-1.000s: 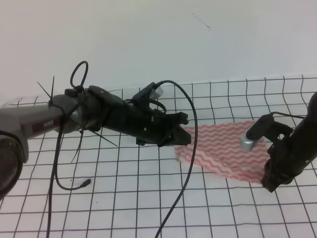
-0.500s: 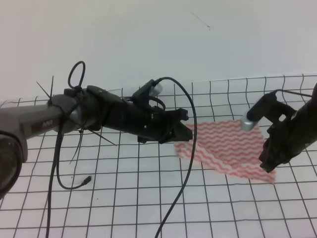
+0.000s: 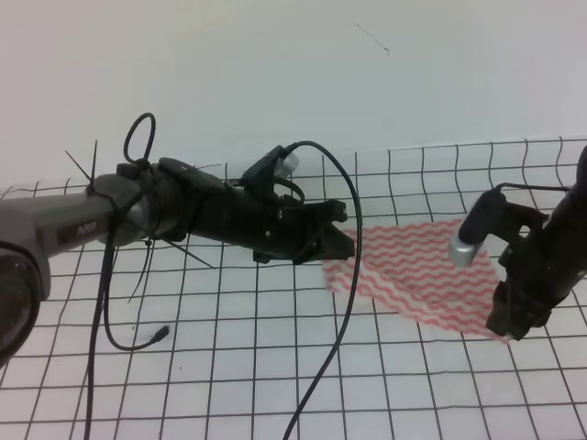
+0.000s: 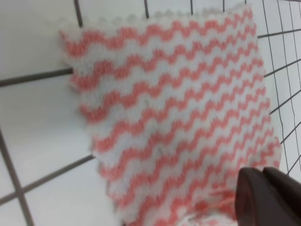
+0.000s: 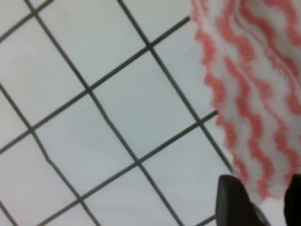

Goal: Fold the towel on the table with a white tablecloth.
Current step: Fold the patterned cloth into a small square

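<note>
The pink-and-white wavy-striped towel (image 3: 413,270) lies flat on the table's white, black-gridded tablecloth (image 3: 229,367), right of centre. My left gripper (image 3: 344,232) is at the towel's left edge, its jaws closed on the towel. In the left wrist view the towel (image 4: 178,117) fills the middle of the frame and the closed dark fingers sit over its lower part. My right gripper (image 3: 507,328) is low at the towel's near right corner. In the right wrist view that gripper (image 5: 265,202) is open, with the towel's (image 5: 254,84) corner between its dark fingers.
A black cable (image 3: 344,302) hangs from the left arm and drapes down over the cloth in front of the towel. A second loose cable end (image 3: 158,337) dangles at the left. A plain white wall (image 3: 293,73) rises behind the table.
The right gripper rose from the towel's near right corner, then came back down a little to its right. The left arm barely moved.
</note>
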Action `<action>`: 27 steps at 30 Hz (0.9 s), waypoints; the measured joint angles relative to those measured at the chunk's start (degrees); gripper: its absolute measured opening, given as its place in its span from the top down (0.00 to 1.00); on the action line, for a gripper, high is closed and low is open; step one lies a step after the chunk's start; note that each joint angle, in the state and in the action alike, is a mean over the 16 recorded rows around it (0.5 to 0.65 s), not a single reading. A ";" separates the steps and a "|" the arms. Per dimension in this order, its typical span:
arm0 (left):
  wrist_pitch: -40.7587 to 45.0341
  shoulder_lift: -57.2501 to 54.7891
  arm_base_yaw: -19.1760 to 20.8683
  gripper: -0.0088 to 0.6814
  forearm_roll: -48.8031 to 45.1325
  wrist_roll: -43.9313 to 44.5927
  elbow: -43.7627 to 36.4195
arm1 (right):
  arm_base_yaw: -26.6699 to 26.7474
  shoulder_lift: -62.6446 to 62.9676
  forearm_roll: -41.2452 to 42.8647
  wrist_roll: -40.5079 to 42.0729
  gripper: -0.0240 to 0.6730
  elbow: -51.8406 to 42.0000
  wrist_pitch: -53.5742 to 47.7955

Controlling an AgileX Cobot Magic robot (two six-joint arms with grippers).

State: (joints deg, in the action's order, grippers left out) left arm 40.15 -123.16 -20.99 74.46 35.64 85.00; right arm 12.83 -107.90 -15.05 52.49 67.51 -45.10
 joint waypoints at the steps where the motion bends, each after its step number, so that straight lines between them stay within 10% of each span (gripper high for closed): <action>1: 0.00 0.00 0.00 0.99 0.00 0.05 0.00 | 0.00 -0.30 -0.05 0.21 0.68 0.00 -0.13; 8: 0.06 0.00 0.00 0.99 0.02 0.30 0.00 | 0.00 -2.77 -0.63 0.99 0.63 0.16 0.09; 27: 0.67 0.04 0.00 0.99 0.98 0.90 0.00 | 0.00 -2.97 -0.91 -1.87 0.95 0.33 2.59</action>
State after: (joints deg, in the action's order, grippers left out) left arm 40.81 -123.12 -20.98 75.44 36.54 85.00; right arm 12.83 -110.87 -15.96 50.62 67.84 -42.51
